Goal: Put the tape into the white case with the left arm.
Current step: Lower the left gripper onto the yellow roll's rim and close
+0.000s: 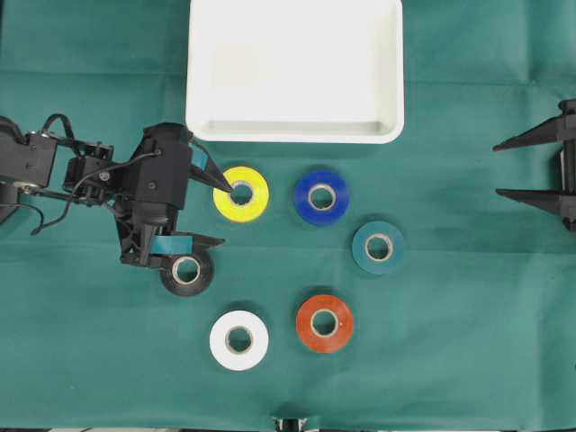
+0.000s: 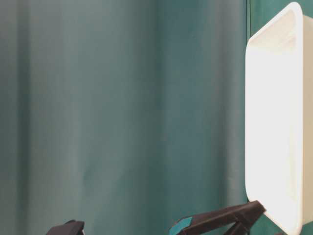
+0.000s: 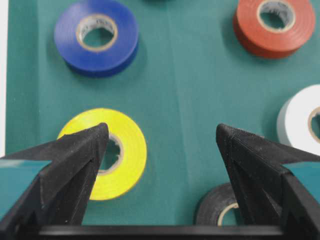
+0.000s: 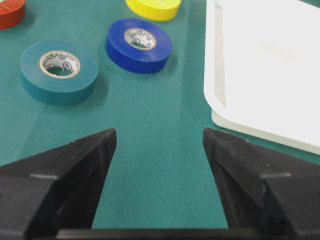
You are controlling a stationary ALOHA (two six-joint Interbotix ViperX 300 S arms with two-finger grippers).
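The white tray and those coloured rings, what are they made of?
The white case looks like smooth moulded plastic: glossy, with rounded corners and a raised rim. The yellow tape and the blue tape seem to be vinyl tape wound on what looks like cardboard cores.

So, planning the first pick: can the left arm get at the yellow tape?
Probably yes: the left arm's open fingers sit beside the yellow tape, one tip over its hole; nothing blocks it.

Surface [image 4: 150, 165]: green woven cloth, matt, fine visible weave. Case [image 1: 294, 126]: smooth white plastic, slight sheen. Tape rolls, e.g. blue [image 4: 138, 45]: smooth, semi-gloss vinyl look, paper-like cores. Left pincer [image 3: 162, 142] fingers [image 3: 75, 160]: matt black, grainy plastic texture.
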